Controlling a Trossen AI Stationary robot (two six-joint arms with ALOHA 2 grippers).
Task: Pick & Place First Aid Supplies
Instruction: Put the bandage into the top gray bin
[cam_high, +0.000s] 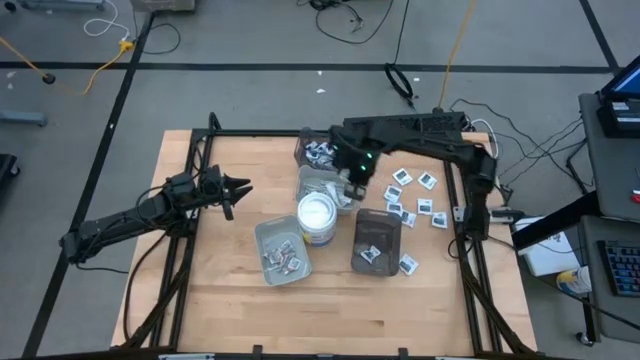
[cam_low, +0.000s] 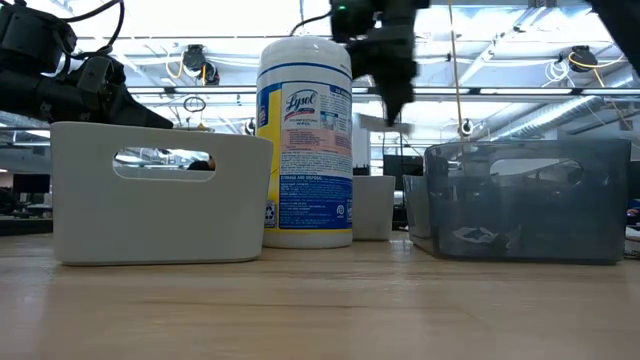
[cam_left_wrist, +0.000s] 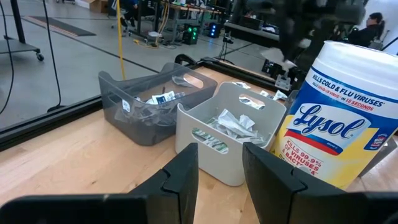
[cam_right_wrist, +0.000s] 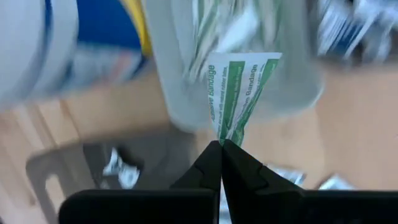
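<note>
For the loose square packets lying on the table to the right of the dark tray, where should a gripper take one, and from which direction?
Each square packet lies flat on the wood, some touching their neighbours, so the likely best grip is across two opposite edges, coming straight down from above with the jaws slightly open. The right gripper is already shut on a bandage strip, so it would probably have to drop that first.

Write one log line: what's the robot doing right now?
right end effector: shut on bandage strip, above trays | left end effector: waiting, table's left
</note>
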